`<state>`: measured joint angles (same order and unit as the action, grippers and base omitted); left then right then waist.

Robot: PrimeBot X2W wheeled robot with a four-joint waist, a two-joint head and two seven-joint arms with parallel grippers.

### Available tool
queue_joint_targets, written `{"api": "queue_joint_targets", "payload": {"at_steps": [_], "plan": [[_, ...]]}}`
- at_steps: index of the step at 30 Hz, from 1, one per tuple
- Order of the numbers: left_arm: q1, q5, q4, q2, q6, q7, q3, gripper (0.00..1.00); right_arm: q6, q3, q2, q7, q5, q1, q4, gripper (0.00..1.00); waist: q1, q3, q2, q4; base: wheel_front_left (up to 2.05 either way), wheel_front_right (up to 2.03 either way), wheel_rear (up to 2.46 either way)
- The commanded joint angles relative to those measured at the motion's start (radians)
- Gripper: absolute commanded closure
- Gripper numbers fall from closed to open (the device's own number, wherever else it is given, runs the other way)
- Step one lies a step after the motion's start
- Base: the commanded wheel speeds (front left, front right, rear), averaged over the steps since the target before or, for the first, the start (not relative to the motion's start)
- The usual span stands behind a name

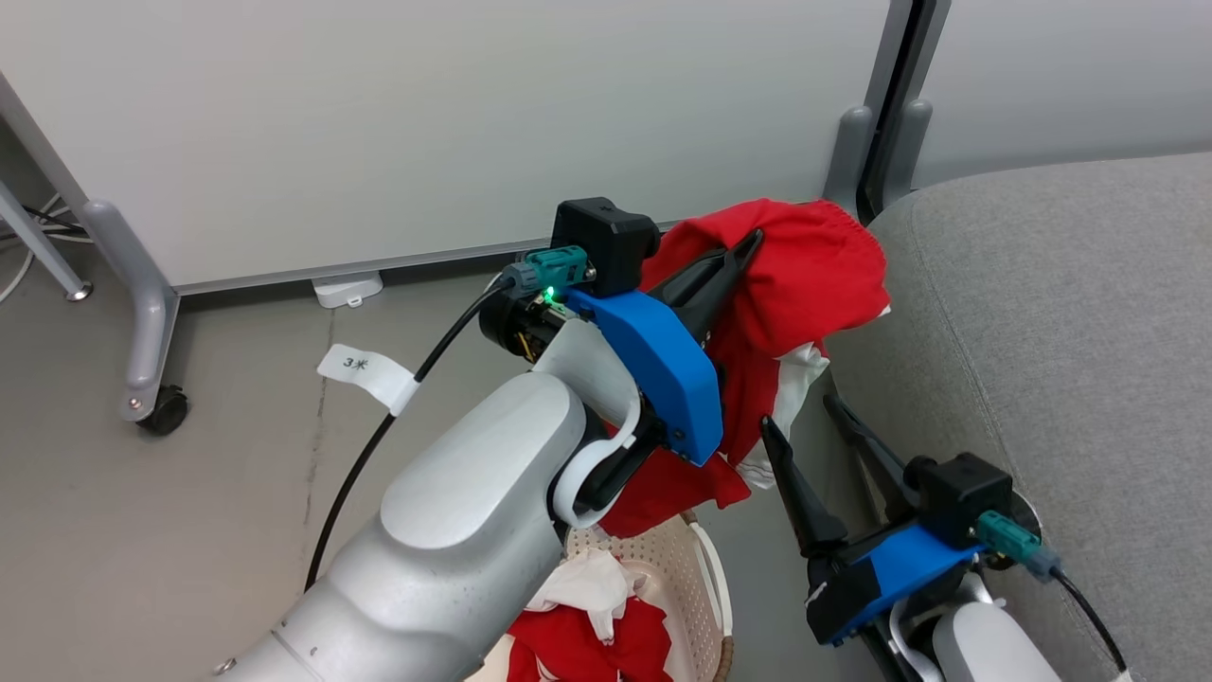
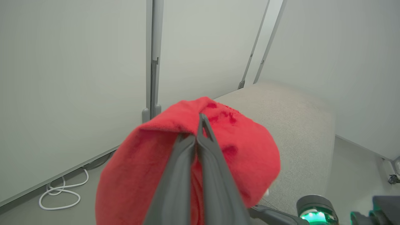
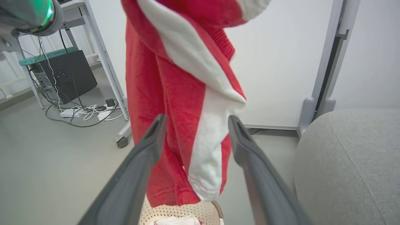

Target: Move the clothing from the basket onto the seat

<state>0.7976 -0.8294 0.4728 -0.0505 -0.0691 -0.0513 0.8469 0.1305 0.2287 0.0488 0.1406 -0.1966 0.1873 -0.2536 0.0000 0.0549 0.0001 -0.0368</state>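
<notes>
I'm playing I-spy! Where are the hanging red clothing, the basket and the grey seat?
hanging red clothing (image 3: 162, 93), right wrist view, red cloth beside its white stripe.
basket (image 1: 668, 568), head view, perforated inner wall.
seat (image 1: 1060, 313), head view, top of the cushion.

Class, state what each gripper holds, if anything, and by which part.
The left gripper pinches the red garment at a bunched fold near its top; the right gripper holds nothing.

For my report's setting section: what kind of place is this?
Probably a lab or office test area: wheeled partition panels, a computer with loose floor cables, and a grey sofa.
</notes>
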Motion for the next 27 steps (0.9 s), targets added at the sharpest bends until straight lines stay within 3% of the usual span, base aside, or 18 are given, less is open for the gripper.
{"api": "queue_joint_targets", "payload": {"at_steps": [1, 13, 24, 25, 26, 27], "plan": [[0.021, -0.007, -0.006, -0.001, 0.006, 0.004, 0.005, 1.0, 0.0, -0.006, 0.003, -0.008, 0.004, 0.03, -0.018, 0.0, 0.0, 0.007, -0.0001, 0.003, 0.0, 0.0, 0.0], [0.045, -0.036, -0.028, 0.0, 0.009, 0.009, 0.052, 1.0, 0.0, -0.013, 0.003, -0.033, 0.008, 0.177, -0.193, 0.0, 0.0, 0.024, -0.0001, 0.024, 0.0, 0.0, 0.0], [0.055, -0.077, -0.056, 0.0, 0.023, 0.013, 0.094, 1.0, 0.0, 0.082, 0.003, 0.006, -0.03, 0.292, -0.347, 0.0, 0.0, 0.016, -0.0001, 0.032, 0.0, 0.0, 0.0], [0.056, -0.078, -0.057, 0.0, 0.022, 0.013, 0.097, 1.0, 0.0, 0.087, 0.003, 0.01, -0.036, 0.298, -0.358, 0.15, 0.0, 0.015, -0.0001, 0.033, 0.0, 0.0, 0.0], [0.057, -0.08, -0.056, 0.0, 0.024, 0.015, 0.1, 1.0, 0.0, 0.09, 0.003, 0.013, -0.04, 0.304, -0.37, 0.59, 0.0, 0.014, -0.0001, 0.033, 0.0, 0.0, 0.0], [0.06, -0.082, -0.054, 0.0, 0.025, 0.016, 0.102, 1.0, 0.0, 0.091, 0.003, 0.02, -0.046, 0.309, -0.379, 0.85, 0.0, 0.014, -0.0001, 0.034, 0.0, 0.0, 0.0]]}}
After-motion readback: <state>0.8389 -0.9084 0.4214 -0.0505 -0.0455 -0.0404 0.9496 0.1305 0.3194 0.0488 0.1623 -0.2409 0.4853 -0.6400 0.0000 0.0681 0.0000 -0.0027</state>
